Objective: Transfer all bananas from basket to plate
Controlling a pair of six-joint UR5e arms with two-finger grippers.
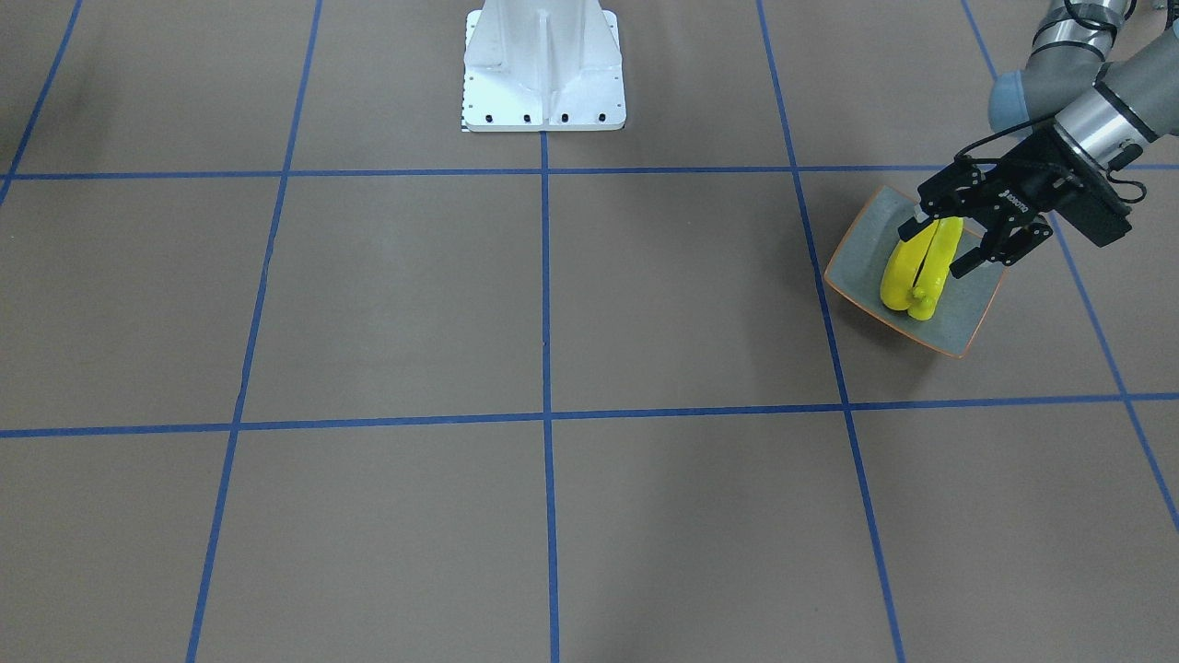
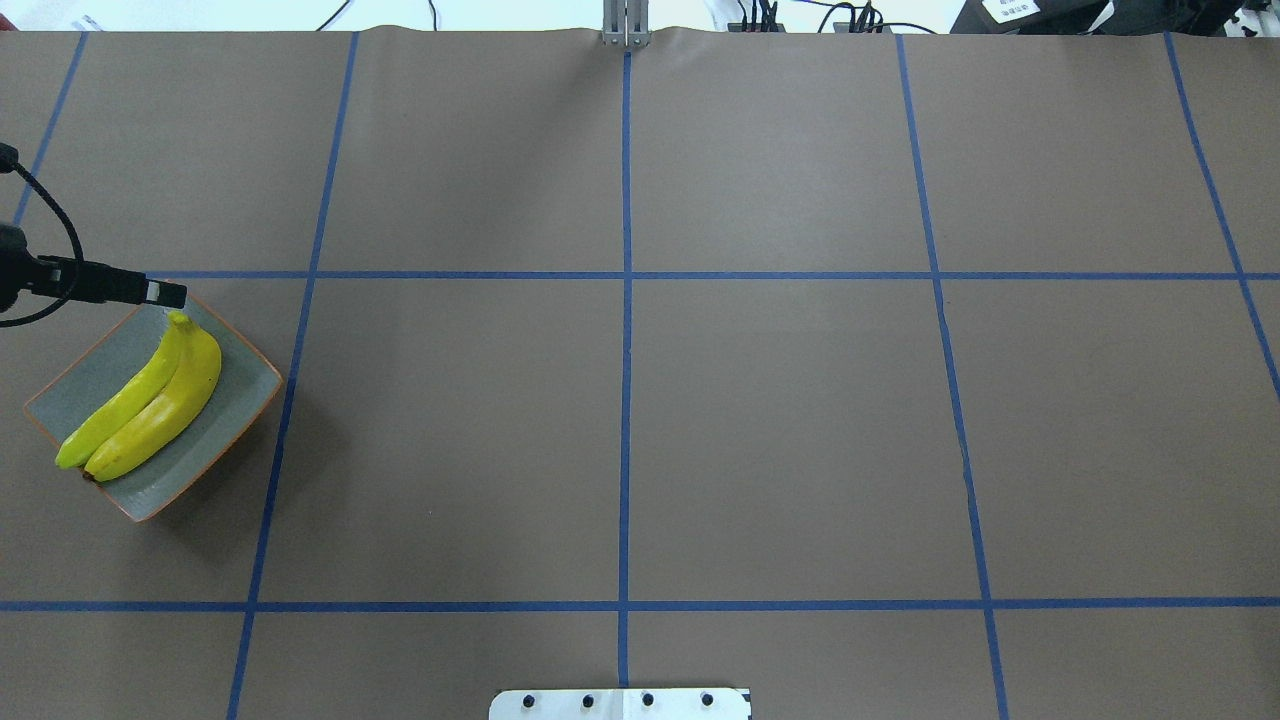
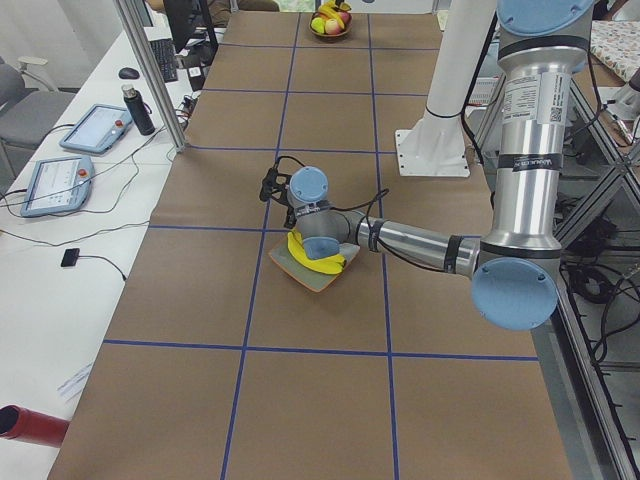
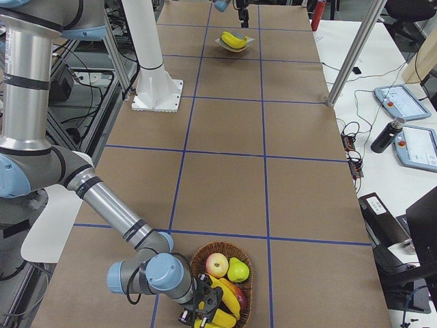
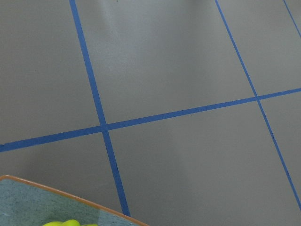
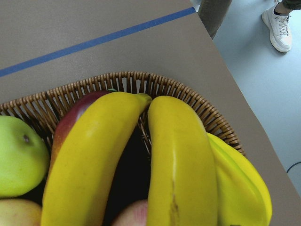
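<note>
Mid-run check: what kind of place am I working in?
Most likely a robotics lab workcell: a paper-covered table marked with a blue tape grid, teach pendants on the side bench, and a bolted white arm pedestal.

The bananas (image 6: 178, 160) look glossy smooth plastic, the basket (image 6: 127, 82) rough woven wicker, the table cover (image 2: 780, 420) matt paper.

- Left gripper (image 1: 953, 244) hovers right over the plate (image 1: 861, 262), jaws spread wide, fingers angled down at it.
- Left forearm slants down toward the plate, wrist tilted.
- Right gripper (image 4: 203, 309) hangs low, well apart from the plate at the table's opposite end; its jaws are wide open.
</note>
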